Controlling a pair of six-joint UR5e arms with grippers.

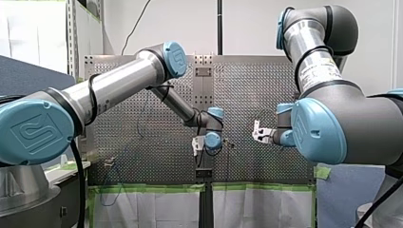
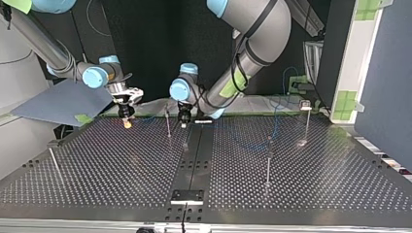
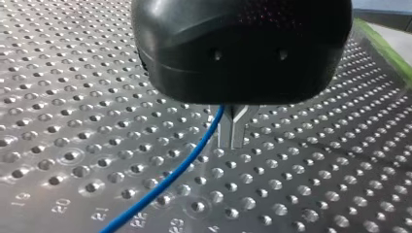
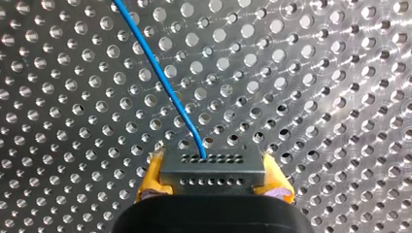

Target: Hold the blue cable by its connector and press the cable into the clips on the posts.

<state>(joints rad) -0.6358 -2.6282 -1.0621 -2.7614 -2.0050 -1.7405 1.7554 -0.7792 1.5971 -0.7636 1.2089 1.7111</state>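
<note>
My right gripper (image 4: 214, 166) has its yellow pads (image 4: 151, 175) shut on a grey connector (image 4: 214, 170) with rows of small holes. The blue cable (image 4: 160, 82) leaves the connector's face and runs away over the perforated table (image 4: 316, 97). My left gripper (image 3: 232, 141) has thin metal fingers pressed together, and the blue cable (image 3: 175, 172) passes through them just above the plate. In the top view my right gripper (image 2: 127, 122) hangs at the left and my left gripper (image 2: 184, 120) near the middle. A thin post (image 2: 168, 124) stands between them.
More thin posts stand on the table: one right of centre (image 2: 268, 162), one at the back right with a clip on top (image 2: 306, 119), one leaning at the near left (image 2: 54, 164). A loop of blue cable (image 2: 278, 114) hangs at the back right.
</note>
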